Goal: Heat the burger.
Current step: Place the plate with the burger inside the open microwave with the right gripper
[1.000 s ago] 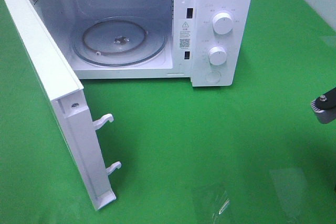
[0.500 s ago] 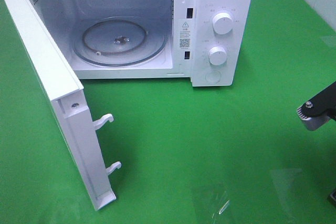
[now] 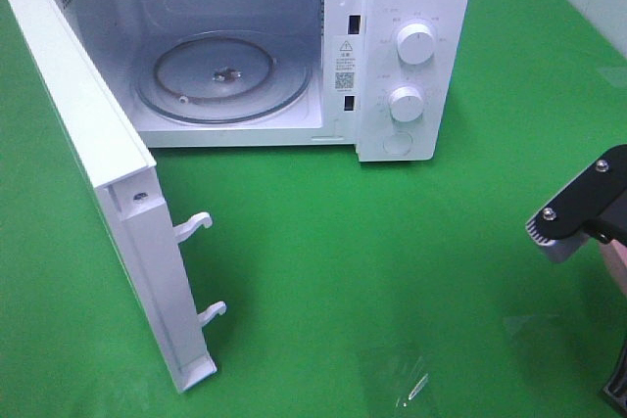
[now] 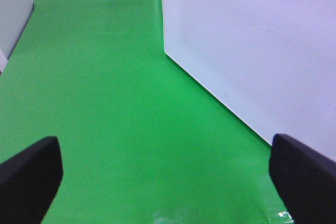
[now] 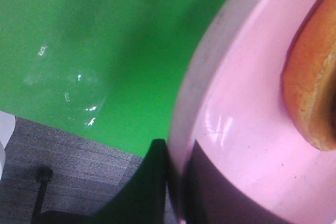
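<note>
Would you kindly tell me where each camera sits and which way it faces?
Exterior high: mounted high in front, looking down at the open microwave on green cloth; the right arm shows at the right edge.
Left wrist: low, looking along the cloth beside a white microwave panel; the left gripper is open.
Right wrist: close on the pink plate with the burger; the right gripper clamps its rim.
Shared: exterior and left wrist both show the microwave.

Glossy pink plate (image 5: 236, 129), perhaps plastic; matt cloth (image 3: 392, 242)
</note>
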{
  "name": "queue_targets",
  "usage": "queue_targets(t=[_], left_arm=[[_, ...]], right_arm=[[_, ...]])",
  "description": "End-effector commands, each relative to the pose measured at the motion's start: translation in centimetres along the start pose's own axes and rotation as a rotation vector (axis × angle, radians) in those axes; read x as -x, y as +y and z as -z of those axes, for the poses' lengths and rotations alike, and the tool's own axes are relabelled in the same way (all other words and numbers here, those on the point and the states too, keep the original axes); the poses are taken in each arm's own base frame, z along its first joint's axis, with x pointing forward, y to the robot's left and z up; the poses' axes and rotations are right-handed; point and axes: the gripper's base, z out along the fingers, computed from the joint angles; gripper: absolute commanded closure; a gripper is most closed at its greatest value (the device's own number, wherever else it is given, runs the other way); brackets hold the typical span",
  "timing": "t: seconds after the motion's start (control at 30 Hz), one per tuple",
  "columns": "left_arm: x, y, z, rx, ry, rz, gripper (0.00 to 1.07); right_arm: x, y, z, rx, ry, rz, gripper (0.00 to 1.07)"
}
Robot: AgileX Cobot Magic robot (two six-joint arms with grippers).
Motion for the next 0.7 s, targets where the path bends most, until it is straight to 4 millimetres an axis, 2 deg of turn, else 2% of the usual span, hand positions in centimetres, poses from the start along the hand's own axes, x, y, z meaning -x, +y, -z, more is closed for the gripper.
queue_targets(t=[0.03, 0.7], left_arm=[[-0.1, 0.0, 0.2, 0.002, -0.028, -0.005, 0.04], [-0.1, 0.0, 0.2, 0.002, -0.028, -0.005, 0.04]], right_arm=[[0.0, -0.3, 0.1, -0.053, -0.016, 0.036, 1.04], [0.8, 1.0, 0.6, -0.033, -0.132, 0.231, 1.04]])
